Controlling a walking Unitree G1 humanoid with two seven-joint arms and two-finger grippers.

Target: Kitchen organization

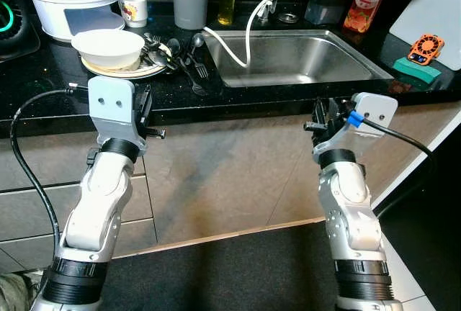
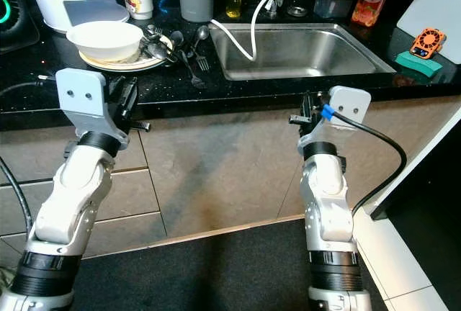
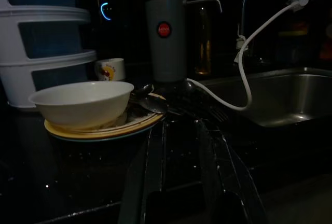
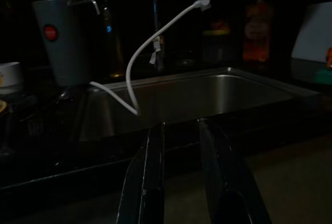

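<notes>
Just one bowl (image 1: 109,46) on stacked plates (image 1: 148,70), both grippers (image 3: 181,130) (image 4: 179,130) parted, empty.

Ahead of the left gripper's (image 1: 148,113) parted jaws, the glossy black stone table (image 1: 43,80) is crowded: a white bowl (image 1: 109,47) on stacked yellow-rimmed plates (image 1: 130,70), with dark metal cutlery (image 1: 189,66) strewn beside it. Ahead of the right gripper's (image 1: 323,118) parted jaws the stainless steel sink basin (image 1: 302,55) lies open. A thin white hose (image 1: 241,37) droops over its left side.
</notes>
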